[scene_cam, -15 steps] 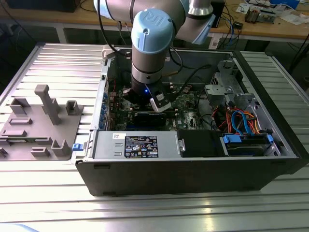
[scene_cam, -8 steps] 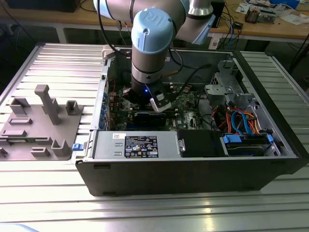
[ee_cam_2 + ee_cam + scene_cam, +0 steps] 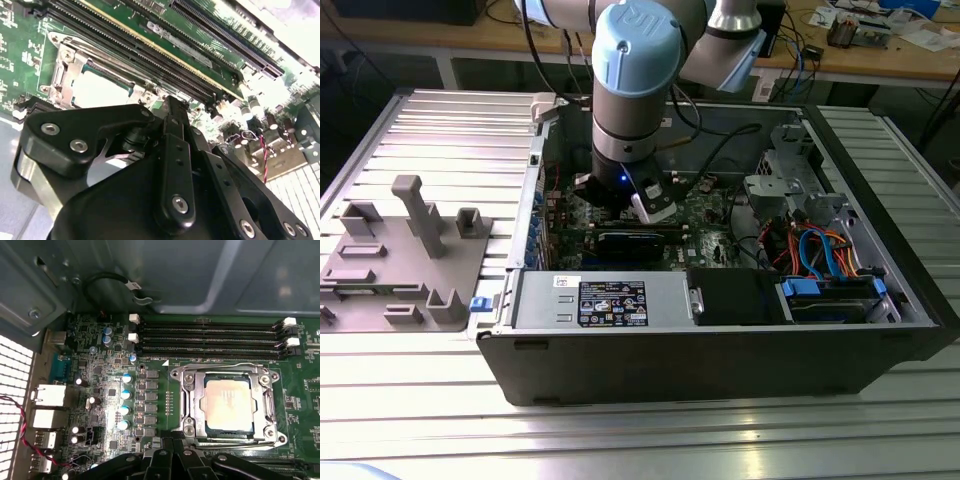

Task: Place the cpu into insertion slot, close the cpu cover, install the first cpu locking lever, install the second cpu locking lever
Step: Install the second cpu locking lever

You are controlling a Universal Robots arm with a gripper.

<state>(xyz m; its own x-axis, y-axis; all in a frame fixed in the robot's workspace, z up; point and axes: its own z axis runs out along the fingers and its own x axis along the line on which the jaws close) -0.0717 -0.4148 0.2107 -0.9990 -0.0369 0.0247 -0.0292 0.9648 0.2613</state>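
Note:
The cpu (image 3: 227,405), a silvery square chip, lies in the insertion slot (image 3: 225,437) on the green motherboard. The cpu cover (image 3: 192,400), a metal frame, lies flat around it, and the chip shows through its window. A thin wire locking lever (image 3: 220,366) runs along one side of the frame. In the second wrist view the cpu (image 3: 100,90) sits just beyond the black gripper (image 3: 170,102). The gripper (image 3: 172,445) hangs low over the board beside the socket. In the exterior view the gripper (image 3: 620,205) is down inside the open computer case.
Long black memory slots (image 3: 210,337) run beside the socket. A row of capacitors (image 3: 125,395) stands on its other side. Case walls (image 3: 720,350), a silver-grey power supply (image 3: 735,295) and blue and orange cables (image 3: 820,250) ring the board. A grey fixture tray (image 3: 400,260) lies at the exterior view's left.

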